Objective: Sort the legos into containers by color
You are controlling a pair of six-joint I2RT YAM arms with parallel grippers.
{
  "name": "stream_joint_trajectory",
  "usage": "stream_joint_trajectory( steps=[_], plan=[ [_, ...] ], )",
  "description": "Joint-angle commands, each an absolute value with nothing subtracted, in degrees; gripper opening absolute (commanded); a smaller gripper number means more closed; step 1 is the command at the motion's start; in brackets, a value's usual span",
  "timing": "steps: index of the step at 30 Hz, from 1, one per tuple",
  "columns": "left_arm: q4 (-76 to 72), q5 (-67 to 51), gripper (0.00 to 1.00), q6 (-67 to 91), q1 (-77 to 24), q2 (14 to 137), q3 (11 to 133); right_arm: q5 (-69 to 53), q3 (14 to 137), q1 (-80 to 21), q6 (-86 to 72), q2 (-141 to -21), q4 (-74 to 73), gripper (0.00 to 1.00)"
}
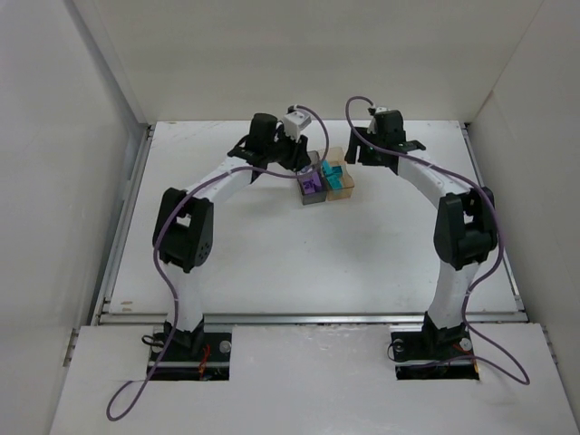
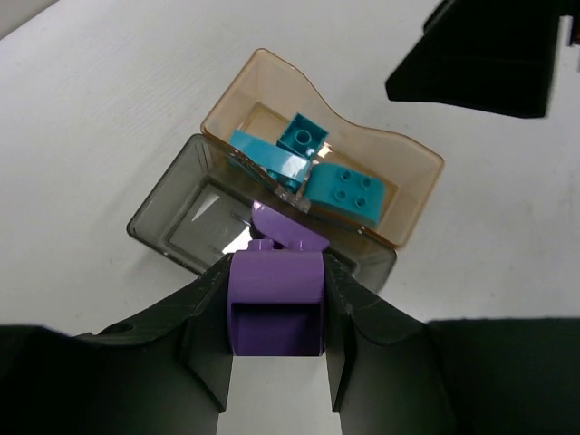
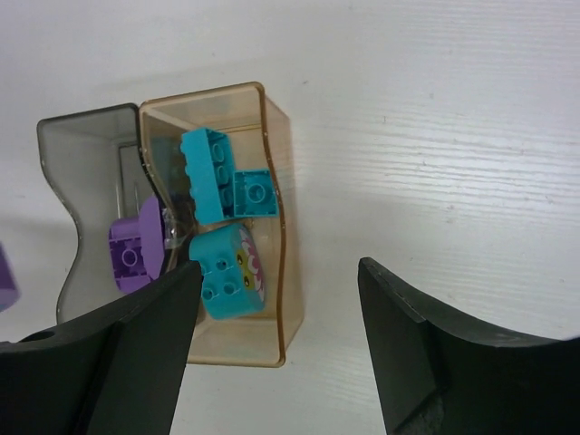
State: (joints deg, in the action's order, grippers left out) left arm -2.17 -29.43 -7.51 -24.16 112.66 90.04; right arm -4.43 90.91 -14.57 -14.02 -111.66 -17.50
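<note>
My left gripper (image 2: pixel 276 304) is shut on a purple lego (image 2: pixel 275 304) and holds it over the back left side of the dark grey container (image 2: pixel 181 208). Two other purple legos lie inside that container. The amber container (image 2: pixel 412 195) touches it and holds three teal legos (image 2: pixel 304 138). In the right wrist view the grey container (image 3: pixel 77 149) with purple legos (image 3: pixel 136 252) sits left of the amber container (image 3: pixel 283 227) with teal legos (image 3: pixel 227 272). My right gripper (image 3: pixel 276 299) is open and empty above the amber container's right side. From the top view both containers (image 1: pixel 326 181) sit between the arms.
The white table (image 1: pixel 317 263) is walled by white panels on the left, right and back. The right arm's dark body (image 2: pixel 480 54) shows in the left wrist view's top right corner.
</note>
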Motion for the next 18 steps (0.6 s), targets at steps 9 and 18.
stream_joint_trajectory(
  steps=[9,18],
  plan=[
    [-13.70,-16.00,0.00,-0.44,-28.21,120.23,94.04,-0.78,90.79,-12.49,-18.72,-112.94,-15.02,0.75],
    [-13.01,-14.94,0.59,-1.05,-28.74,121.46,93.43,-0.09,88.34,-11.95,-20.38,-115.31,-14.50,0.72]
  ],
)
